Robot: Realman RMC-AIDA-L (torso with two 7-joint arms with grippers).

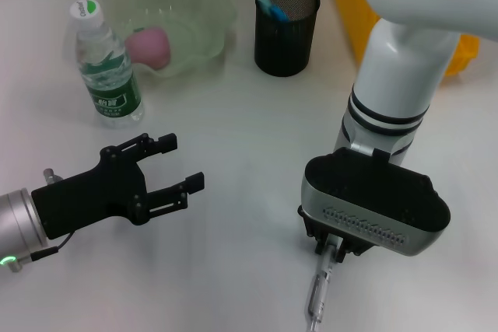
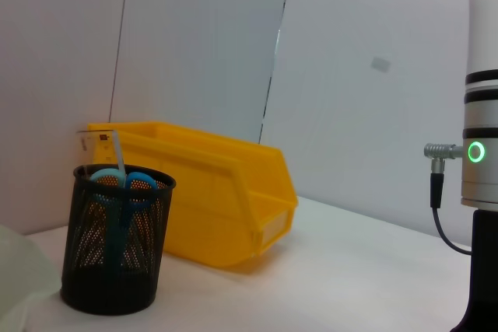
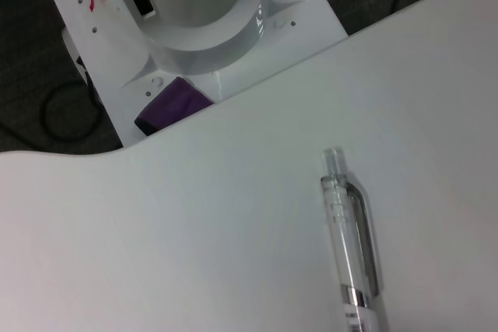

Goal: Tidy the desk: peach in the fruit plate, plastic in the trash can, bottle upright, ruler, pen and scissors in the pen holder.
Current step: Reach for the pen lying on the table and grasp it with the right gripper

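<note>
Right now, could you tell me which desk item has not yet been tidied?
The clear plastic pen is held in the right gripper; ruler and scissors are in the black mesh holder.

A yellow bin sits on the white desk.

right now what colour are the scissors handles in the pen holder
Blue. The scissors handles stick out of the black mesh pen holder; the left wrist view shows them best.

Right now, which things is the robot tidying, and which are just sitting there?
For the job:
clear plastic pen
black mesh pen holder
pink peach
pale green fruit plate
upright water bottle

Just there:
yellow plastic bin
</note>
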